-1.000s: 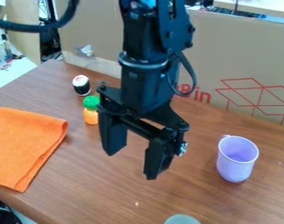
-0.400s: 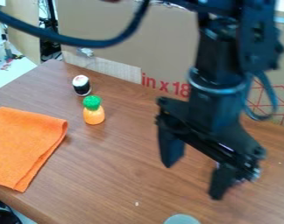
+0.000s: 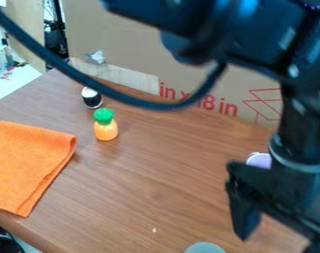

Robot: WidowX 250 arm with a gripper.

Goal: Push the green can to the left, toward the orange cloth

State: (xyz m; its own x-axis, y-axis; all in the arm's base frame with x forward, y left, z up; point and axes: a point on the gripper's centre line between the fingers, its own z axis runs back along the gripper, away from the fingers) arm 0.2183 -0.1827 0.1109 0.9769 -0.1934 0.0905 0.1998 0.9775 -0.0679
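Note:
The gripper (image 3: 280, 240) hangs low at the right edge of the camera view, open, with bare table between its fingers; the nearer finger is partly cut off by the view's corner. A light purple cup (image 3: 259, 159) stands behind it, mostly hidden by the gripper's body. Left of centre, an orange pineapple-shaped toy with a green top (image 3: 105, 126) stands upright. Behind that is a small black and white item (image 3: 91, 98), partly crossed by the arm's cable. An orange cloth (image 3: 29, 165) lies folded at the left.
Along the back of the wooden table (image 3: 149, 183) stands a large cardboard box (image 3: 140, 44) with red print. A pale round object (image 3: 205, 247) shows at the bottom edge. The arm's cable loops across the upper left.
The gripper has moved from the middle to the right and somewhat toward the camera, staying open. It now covers most of the purple cup. The toy and the cloth have kept their places.

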